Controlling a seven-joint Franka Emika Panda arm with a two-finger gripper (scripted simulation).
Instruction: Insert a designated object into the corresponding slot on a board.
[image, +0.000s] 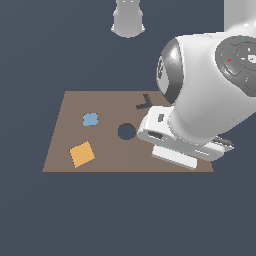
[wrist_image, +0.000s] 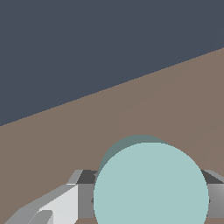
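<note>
The gripper (wrist_image: 151, 199) pinched the teal disc (wrist_image: 151, 186) over the board (image: 110, 155), right of the slot (image: 127, 132). In the exterior view the arm hid the disc and fingers.

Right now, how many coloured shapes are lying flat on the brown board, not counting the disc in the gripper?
2: a small blue block toward the exterior view's left, and an orange square nearer the board's front-left corner. The arm covers the board's right part, so more may be hidden.
</note>
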